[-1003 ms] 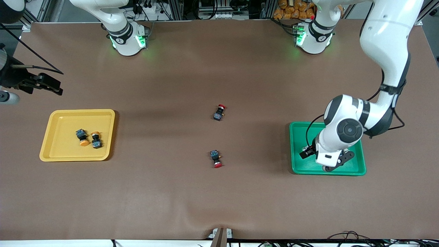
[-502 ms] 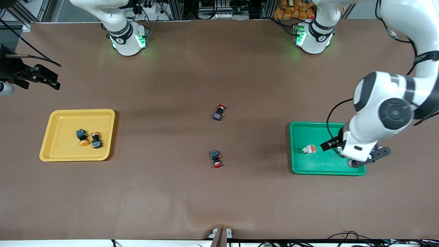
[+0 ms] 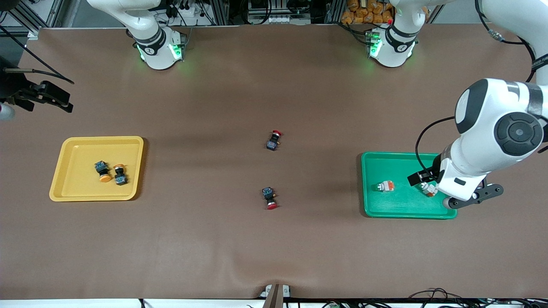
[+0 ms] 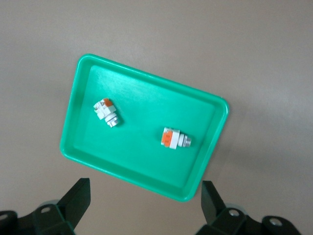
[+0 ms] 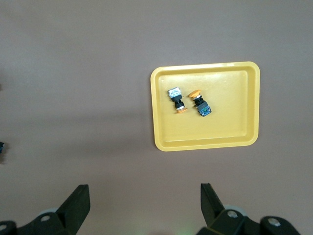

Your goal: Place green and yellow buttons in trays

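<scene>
Two whitish buttons with orange blocks lie apart in the green tray; the left wrist view shows the same buttons in that tray. My left gripper hangs open and empty, high over the tray's edge toward the left arm's end. Two orange-capped buttons lie side by side in the yellow tray, also seen from the right wrist. My right gripper is open and empty, raised near the table's edge at the right arm's end.
Two red-capped black buttons lie on the brown mat mid-table, one farther from the front camera than the other. Bare mat stretches between them and each tray.
The left arm has risen and shifted slightly over the green tray toward its own end of the table, uncovering both whitish buttons. The right gripper has drifted slightly farther out.
</scene>
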Tool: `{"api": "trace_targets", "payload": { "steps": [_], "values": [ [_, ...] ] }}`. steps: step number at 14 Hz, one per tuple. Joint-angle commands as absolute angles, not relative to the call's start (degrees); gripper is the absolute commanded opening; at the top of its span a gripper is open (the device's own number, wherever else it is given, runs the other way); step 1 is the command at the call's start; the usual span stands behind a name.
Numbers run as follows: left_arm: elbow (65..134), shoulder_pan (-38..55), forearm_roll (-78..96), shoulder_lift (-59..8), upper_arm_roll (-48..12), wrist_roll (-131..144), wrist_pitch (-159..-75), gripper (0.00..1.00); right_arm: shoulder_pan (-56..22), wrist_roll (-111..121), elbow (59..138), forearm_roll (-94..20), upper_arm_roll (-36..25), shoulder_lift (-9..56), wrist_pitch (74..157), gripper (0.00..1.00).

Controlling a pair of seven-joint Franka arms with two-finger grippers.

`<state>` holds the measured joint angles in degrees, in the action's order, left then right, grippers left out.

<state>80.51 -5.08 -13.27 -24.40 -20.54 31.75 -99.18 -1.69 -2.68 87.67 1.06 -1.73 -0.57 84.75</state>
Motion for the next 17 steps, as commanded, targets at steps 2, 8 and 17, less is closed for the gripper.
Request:
{"api": "trace_targets", "payload": {
  "steps": [2,8,17],
  "values": [
    [77.7,-5.3,-8.4,-19.4,-21.2,25.9,-93.6,1.00,-0.4,-2.4,83.5,0.4,-1.5,1.1,83.7,1.00],
    [77.7,-11.5,-4.0,-12.8,-20.8,21.5,-89.1,1.00,-0.7,-3.3,83.8,0.5,-1.3,1.1,82.4,1.00],
    [80.2,-5.1,-1.1,-2.8,-10.5,11.7,-83.6,1.00,2.0,-3.3,83.5,-3.7,-1.5,0.9,82.4,1.00]
  ]
}}
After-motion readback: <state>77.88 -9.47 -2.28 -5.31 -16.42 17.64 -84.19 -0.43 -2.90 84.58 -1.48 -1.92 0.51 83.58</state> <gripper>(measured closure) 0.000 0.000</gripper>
